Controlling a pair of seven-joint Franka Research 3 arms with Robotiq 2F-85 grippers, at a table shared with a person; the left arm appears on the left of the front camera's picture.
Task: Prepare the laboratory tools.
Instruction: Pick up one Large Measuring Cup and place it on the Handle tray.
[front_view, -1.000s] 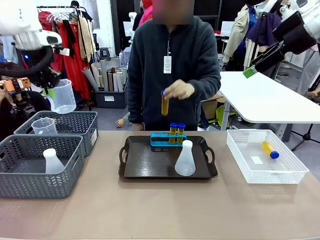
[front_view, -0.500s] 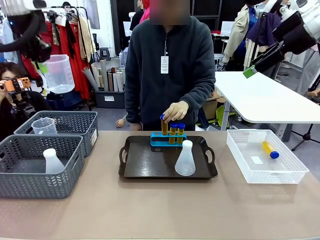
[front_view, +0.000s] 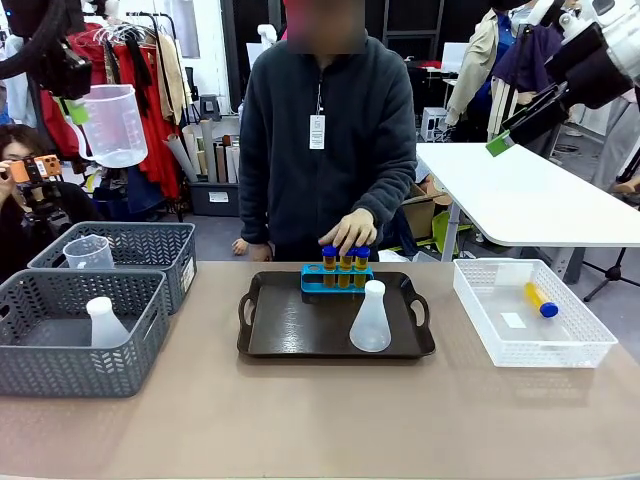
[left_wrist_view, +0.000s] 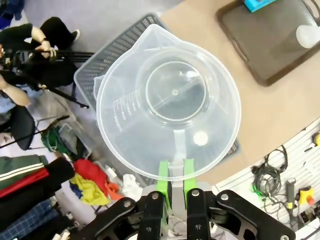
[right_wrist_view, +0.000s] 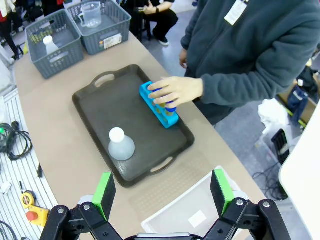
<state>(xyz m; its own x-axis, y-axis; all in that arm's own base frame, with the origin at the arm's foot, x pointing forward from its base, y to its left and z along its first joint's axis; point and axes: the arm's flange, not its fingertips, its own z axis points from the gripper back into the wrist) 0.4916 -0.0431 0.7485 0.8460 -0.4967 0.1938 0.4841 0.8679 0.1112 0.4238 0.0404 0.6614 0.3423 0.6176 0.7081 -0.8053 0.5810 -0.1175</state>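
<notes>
Fingers of the left arm (left_wrist_view: 162, 176) pinch the handle of the measuring beaker (left_wrist_view: 170, 100), high at the far left above the grey baskets (front_view: 150, 245). Best carried level, over the basket walls, to the bare tray (front_view: 285, 335) left of the flask (front_view: 371, 322), clear of the person's hand (front_view: 350, 232) on the racked tubes (front_view: 346, 264). Right fingers (right_wrist_view: 104, 192) gape empty, high right, above the white bin (front_view: 590, 350) holding one tube (front_view: 540, 299).
</notes>
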